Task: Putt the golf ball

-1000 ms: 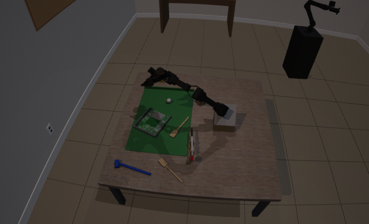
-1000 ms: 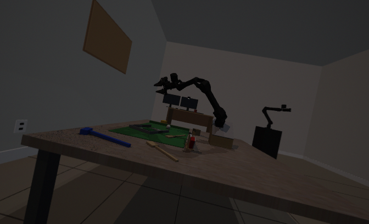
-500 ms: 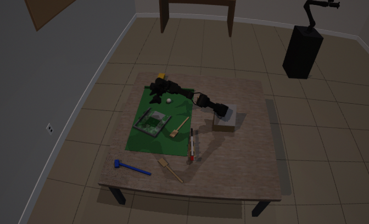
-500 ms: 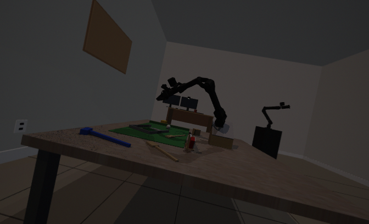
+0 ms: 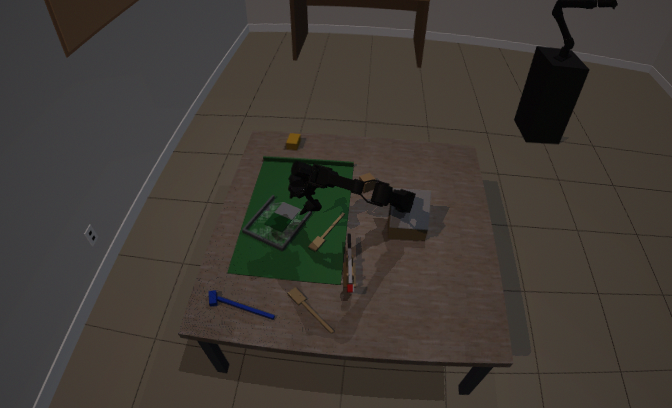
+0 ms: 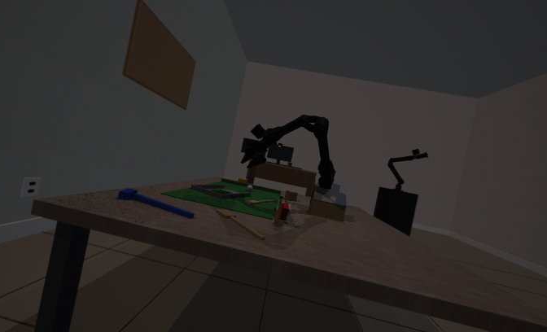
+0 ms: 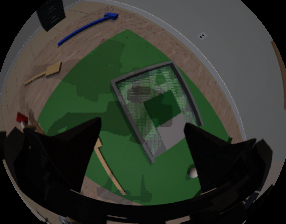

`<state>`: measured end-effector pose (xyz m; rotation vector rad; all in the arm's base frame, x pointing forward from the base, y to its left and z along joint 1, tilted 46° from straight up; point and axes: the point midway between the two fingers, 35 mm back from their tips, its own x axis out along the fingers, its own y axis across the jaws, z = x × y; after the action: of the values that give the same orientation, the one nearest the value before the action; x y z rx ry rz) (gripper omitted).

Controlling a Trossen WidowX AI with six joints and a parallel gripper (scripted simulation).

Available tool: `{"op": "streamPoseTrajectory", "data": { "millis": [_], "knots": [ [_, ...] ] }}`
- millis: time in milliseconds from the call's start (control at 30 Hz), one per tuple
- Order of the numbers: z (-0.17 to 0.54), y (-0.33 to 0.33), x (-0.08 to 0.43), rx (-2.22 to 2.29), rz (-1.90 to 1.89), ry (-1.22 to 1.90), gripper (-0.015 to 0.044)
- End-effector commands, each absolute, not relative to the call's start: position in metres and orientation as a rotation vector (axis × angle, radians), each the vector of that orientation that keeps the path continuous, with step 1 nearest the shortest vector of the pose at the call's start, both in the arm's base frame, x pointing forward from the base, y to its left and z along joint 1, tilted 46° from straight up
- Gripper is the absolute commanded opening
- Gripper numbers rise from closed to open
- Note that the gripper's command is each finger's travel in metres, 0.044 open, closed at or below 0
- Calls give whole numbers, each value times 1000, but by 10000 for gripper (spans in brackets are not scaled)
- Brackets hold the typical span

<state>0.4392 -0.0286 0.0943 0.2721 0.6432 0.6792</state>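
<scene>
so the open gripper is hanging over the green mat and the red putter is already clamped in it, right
Not quite. The black parallel-jaw gripper does hang open over the green mat, but it holds nothing. The red-headed putter lies on the wooden table just off the mat's edge, as the top view shows.
</scene>
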Motion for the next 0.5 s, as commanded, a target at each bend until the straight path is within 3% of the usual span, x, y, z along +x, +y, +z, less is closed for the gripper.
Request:
{"op": "streamPoseTrajectory", "data": {
  "millis": [0, 467],
  "knots": [
    [91, 20, 381, 25, 906, 620, 440],
    [80, 82, 277, -339, 1314, 453, 440]
  ]
}}
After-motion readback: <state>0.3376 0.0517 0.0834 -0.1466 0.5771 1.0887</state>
